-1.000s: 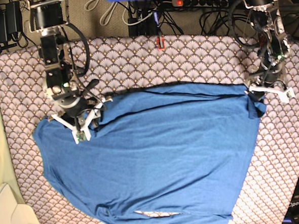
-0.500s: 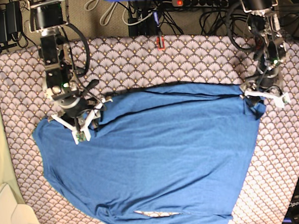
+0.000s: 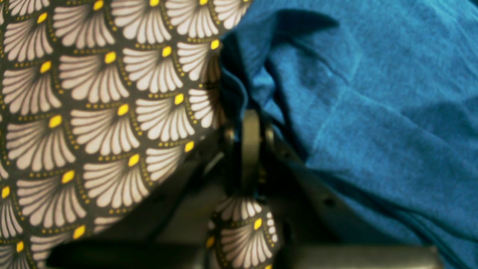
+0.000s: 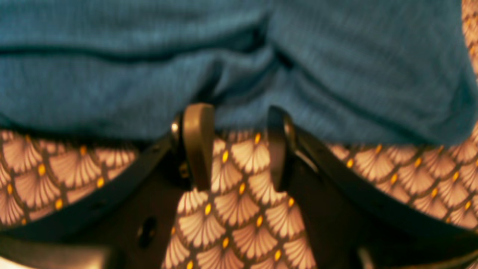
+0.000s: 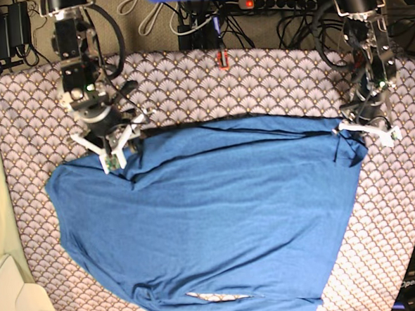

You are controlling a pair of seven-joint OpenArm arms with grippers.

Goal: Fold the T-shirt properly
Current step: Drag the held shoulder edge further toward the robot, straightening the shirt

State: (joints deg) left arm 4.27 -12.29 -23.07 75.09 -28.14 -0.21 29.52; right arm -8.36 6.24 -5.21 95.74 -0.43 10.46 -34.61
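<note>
The blue T-shirt [image 5: 211, 219] lies spread flat over the scallop-patterned cloth, filling the middle and front of the base view. My left gripper [image 5: 352, 128] sits at the shirt's far right corner. In the left wrist view its fingers [image 3: 249, 134] are pressed together, and the left gripper [image 3: 246, 114] is shut on a folded edge of the T-shirt [image 3: 373, 112]. My right gripper [image 5: 110, 144] is at the shirt's upper left edge. The right gripper [image 4: 239, 123] is open over bare patterned cloth, with the edge of the T-shirt [image 4: 224, 56] just past its tips.
The patterned cloth [image 5: 259, 82] covers the whole table. A small red object [image 5: 222, 59] sits at the back edge. Cables and a power strip [image 5: 276, 3] lie behind the table. A cream-coloured surface [image 5: 12, 301] shows at the front left corner.
The left gripper has closed on the shirt's right corner. The right arm has drawn back toward the far side, off the shirt and onto the cloth, with its jaws still apart.
</note>
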